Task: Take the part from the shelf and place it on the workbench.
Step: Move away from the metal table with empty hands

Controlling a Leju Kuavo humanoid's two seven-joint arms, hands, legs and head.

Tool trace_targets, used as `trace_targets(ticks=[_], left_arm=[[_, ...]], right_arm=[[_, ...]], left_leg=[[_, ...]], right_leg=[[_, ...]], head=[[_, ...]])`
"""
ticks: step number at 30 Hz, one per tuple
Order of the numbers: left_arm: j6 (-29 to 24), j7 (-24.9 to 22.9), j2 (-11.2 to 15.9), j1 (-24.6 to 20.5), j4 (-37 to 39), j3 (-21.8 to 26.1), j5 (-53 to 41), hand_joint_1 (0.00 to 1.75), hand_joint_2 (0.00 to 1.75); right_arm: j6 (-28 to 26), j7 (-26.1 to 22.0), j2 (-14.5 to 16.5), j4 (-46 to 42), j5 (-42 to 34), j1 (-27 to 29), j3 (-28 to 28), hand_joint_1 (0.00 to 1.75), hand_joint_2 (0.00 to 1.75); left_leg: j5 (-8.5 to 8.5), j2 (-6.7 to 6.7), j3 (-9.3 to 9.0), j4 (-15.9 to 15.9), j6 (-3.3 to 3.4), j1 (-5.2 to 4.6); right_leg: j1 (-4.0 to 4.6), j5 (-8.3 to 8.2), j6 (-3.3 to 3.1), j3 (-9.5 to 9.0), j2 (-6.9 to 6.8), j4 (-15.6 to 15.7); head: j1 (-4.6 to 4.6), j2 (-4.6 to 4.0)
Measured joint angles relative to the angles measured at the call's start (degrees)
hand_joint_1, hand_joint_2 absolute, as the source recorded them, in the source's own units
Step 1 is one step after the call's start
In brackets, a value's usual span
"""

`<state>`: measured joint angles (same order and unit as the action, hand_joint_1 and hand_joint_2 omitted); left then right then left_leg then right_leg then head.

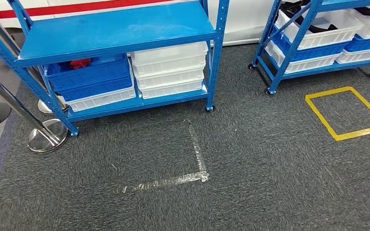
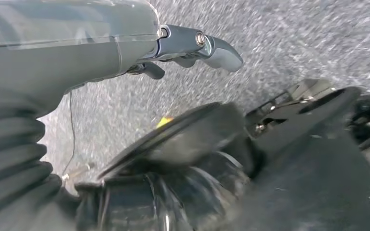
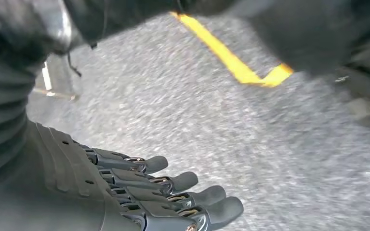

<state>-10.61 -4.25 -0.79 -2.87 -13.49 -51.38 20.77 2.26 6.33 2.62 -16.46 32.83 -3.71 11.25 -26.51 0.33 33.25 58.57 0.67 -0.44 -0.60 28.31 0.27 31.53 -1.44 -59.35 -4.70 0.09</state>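
A: What lies closest in the head view?

B: Grey carpet (image 1: 270, 183) with a strip of clear tape (image 1: 192, 159). Beyond it stands a blue shelf (image 1: 115, 29). Its lower level holds blue bins (image 1: 94, 79) beside stacked white bins (image 1: 171, 70). Something red (image 1: 79, 63), possibly the part, sits in the top blue bin; it is too small to tell. A yellow floor square (image 1: 347, 113) lies to the right.

A: And the left wrist view?

B: The left hand (image 2: 192, 48) hangs over carpet, fingers loosely spread, holding nothing.

A: The right wrist view?

B: The right hand (image 3: 173, 192) hangs with its fingers extended side by side, empty.

A: How might the part handle?

B: Probably light and rigid. I would grip its exposed top, above the bin wall.
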Motion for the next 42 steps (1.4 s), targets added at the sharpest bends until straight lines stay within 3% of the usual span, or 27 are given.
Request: trace_targets(ticks=[1, 2, 3, 5, 6, 7, 8, 10, 12, 13, 16, 18, 20, 21, 22, 23, 25, 27, 29, 31, 42], left_arm=[[0.32, 0.15, 0.01, 0.45, -0.01, 1.06, -0.63, 0.0, 1.75], [0.66, 0.29, 0.01, 0.85, -0.02, 2.14, -1.3, 0.0, 1.31], [1.04, 0.46, 0.01, 1.19, -0.05, 3.3, -2.02, 0.0, 0.87], [1.82, 0.74, 0.0, 1.56, -0.36, 5.81, -3.46, 0.0, 0.0], [2.19, 0.92, 0.0, 1.63, -0.64, 7.07, -4.18, 0.0, 0.0], [2.53, 1.09, 0.0, 1.66, -1.03, 8.32, -4.88, 0.0, 0.0], [2.86, 1.24, 0.0, 1.67, -1.51, 9.52, -5.57, 0.0, 0.0], [3.47, 1.49, 0.0, 1.64, -2.66, 11.79, -6.86, 0.0, 0.0], [3.99, 1.68, 0.01, 1.47, -3.89, 13.98, -8.03, 0.0, 0.0], [4.24, 1.79, 0.02, 1.37, -4.47, 15.13, -8.61, 0.0, 0.0], [5.09, 2.24, 0.21, 1.72, -5.76, 18.91, -10.48, 0.0, 0.0], [5.85, 2.52, 0.4, 2.85, -6.25, 22.08, -11.97, 0.0, 0.0], [6.62, 2.73, 0.48, 4.63, -6.39, 25.4, -13.44, 0.0, 0.0], [6.95, 2.79, 0.49, 5.66, -6.37, 26.82, -14.04, 0.0, 0.0], [7.19, 2.83, 0.52, 6.77, -6.28, 28.14, -14.54, 0.0, 0.0], [7.43, 2.89, 0.58, 7.9, -6.1, 29.39, -15.0, 0.0, 0.0], [7.81, 3.02, 0.75, 10.26, -5.36, 31.77, -15.75, 0.0, 0.0], [8.19, 3.19, 0.86, 12.48, -4.44, 33.96, -16.48, 0.0, 0.0], [8.61, 3.38, 0.88, 14.12, -3.91, 35.97, -17.36, 0.0, 0.0], [9.09, 3.57, 0.93, 14.81, -3.82, 37.9, -18.38, 0.0, 0.0], [10.21, 4.38, 1.03, 11.72, -6.32, 45.66, -20.58, 0.0, 0.0]], right_arm=[[-0.08, -0.2, -0.07, -0.29, -1.06, 0.16, -0.11, 0.0, 1.75], [-0.19, -0.39, -0.14, -0.53, -2.1, 0.41, -0.22, 0.0, 1.75], [-0.32, -0.59, -0.21, -0.73, -3.22, 0.79, -0.35, 0.0, 1.31], [-0.56, -1.02, -0.32, -0.94, -5.46, 1.83, -0.73, 0.0, 0.44], [-0.64, -1.22, -0.37, -0.98, -6.64, 2.51, -1.0, 0.0, 0.0], [-0.69, -1.43, -0.44, -0.98, -7.77, 3.23, -1.26, 0.0, 0.0], [-0.73, -1.63, -0.53, -0.95, -8.87, 4.02, -1.5, 0.0, 0.0], [-0.81, -1.95, -0.75, -0.78, -10.84, 5.58, -1.88, 0.0, 0.0], [-0.87, -2.24, -0.89, -0.36, -12.63, 7.01, -2.28, 0.0, 0.0], [-0.89, -2.39, -0.9, -0.18, -13.44, 7.71, -2.5, 0.0, 0.0], [-1.02, -2.91, -1.0, 0.07, -16.48, 9.49, -3.24, 0.0, 0.0], [-1.28, -3.39, -1.16, -0.01, -18.92, 10.07, -3.85, 0.0, 0.87], [-1.6, -3.89, -1.38, -0.64, -21.23, 10.07, -4.43, 0.0, 1.75], [-1.71, -4.09, -1.45, -1.18, -22.19, 9.86, -4.67, 0.0, 1.75], [-1.75, -4.29, -1.5, -1.85, -23.03, 9.52, -4.87, 0.0, 1.31], [-1.78, -4.46, -1.54, -2.61, -23.77, 9.04, -5.12, 0.0, 0.87], [-1.79, -4.73, -1.55, -4.36, -25.03, 7.81, -5.6, 0.0, 0.0], [-1.87, -5.01, -1.7, -6.27, -26.18, 6.59, -6.04, 0.0, 0.0], [-1.97, -5.29, -1.98, -7.72, -27.56, 5.98, -6.59, 0.0, 0.0], [-2.04, -5.54, -2.13, -8.32, -29.15, 6.19, -7.16, 0.0, 0.0], [-2.37, -6.07, -2.18, -7.75, -32.74, 11.53, -8.72, 0.0, 0.0]], left_leg=[[0.15, -0.08, -0.22, -0.35, 0.28, 0.15], [0.29, -0.14, -0.52, -0.77, 0.59, 0.31], [0.46, -0.14, -0.81, -1.18, 0.93, 0.48], [0.52, -0.11, -1.04, -1.49, 1.4, 0.53], [0.48, -0.13, -1.02, -1.46, 1.53, 0.51], [0.41, -0.19, -1.04, -1.42, 1.58, 0.5], [0.32, -0.27, -1.08, -1.35, 1.57, 0.51], [0.04, -0.52, -1.19, -1.0, 1.33, 0.58], [-0.4, -0.81, -1.04, -0.34, 0.73, 0.43], [-0.58, -0.92, -0.93, -0.1, 0.41, 0.33], [-0.93, -1.02, -0.79, 0.05, -0.44, 0.35], [-2.77, -0.87, -0.02, 2.37, -1.08, 0.52], [-6.53, -0.75, 2.68, 8.67, -1.55, 0.68], [-8.14, -0.75, 4.32, 12.22, -1.7, 0.75], [-8.93, -0.75, 5.5, 14.76, -1.88, 0.83], [-8.57, -0.75, 5.82, 15.43, -2.08, 0.94], [-5.06, -0.64, 3.49, 10.51, -2.68, 1.36], [-1.91, -0.49, 0.06, 3.09, -3.09, 1.75], [-1.3, -0.57, -1.36, 0.15, -2.76, 1.77], [-1.33, -0.73, -1.51, 0.12, -2.34, 1.62], [-1.7, -0.44, -1.43, 0.08, -1.81, 1.34]], right_leg=[[-0.06, 0.16, 0.3, -0.08, -0.03, -0.08], [-0.06, 0.74, 0.58, 0.11, 0.13, -0.74], [-0.04, 1.91, 0.8, 0.86, 0.37, -2.51], [-0.07, 5.36, 1.05, 4.1, 0.88, -9.12], [-0.1, 6.7, 1.14, 5.93, 0.97, -12.65], [-0.13, 7.08, 1.23, 7.14, 1.01, -14.85], [-0.2, 6.37, 1.29, 7.4, 1.04, -15.05], [-0.45, 2.48, 1.34, 4.92, 1.07, -9.36], [-0.51, -0.08, 1.11, 1.97, 1.21, -2.71], [-0.46, -0.42, 0.88, 1.29, 1.28, -1.09], [-0.31, -0.32, -0.17, 0.95, 1.22, -0.56], [-0.45, -0.43, -0.92, 0.64, 1.07, -0.33], [-0.43, -0.48, -1.37, 0.58, 0.96, -0.28], [-0.36, -0.46, -1.54, 0.59, 0.93, -0.29], [-0.29, -0.41, -1.67, 0.57, 0.89, -0.31], [-0.25, -0.34, -1.79, 0.49, 0.88, -0.33], [-0.26, -0.13, -1.92, 0.25, 0.87, -0.45], [-0.06, 0.3, -1.62, 0.26, 0.93, -0.87], [0.25, 0.66, -1.18, 0.59, 0.96, -1.15], [0.34, 0.7, -0.94, 0.67, 0.93, -0.99], [0.11, 0.57, -0.5, 0.15, 1.33, -0.45]], head=[[0.02, 0.0], [0.08, 0.0], [0.22, 0.0], [0.44, 0.0], [0.51, 0.0], [0.5, 0.0], [0.51, 0.0], [0.52, 0.0], [0.5, 0.0], [0.46, 0.0], [0.44, 0.0], [0.23, 0.0], [-0.02, 0.0], [-0.06, 0.0], [-0.03, 0.0], [-0.05, 0.0], [-0.05, 0.0], [-0.07, 0.0], [0.1, 0.0], [0.27, 0.0], [0.27, 0.0]])
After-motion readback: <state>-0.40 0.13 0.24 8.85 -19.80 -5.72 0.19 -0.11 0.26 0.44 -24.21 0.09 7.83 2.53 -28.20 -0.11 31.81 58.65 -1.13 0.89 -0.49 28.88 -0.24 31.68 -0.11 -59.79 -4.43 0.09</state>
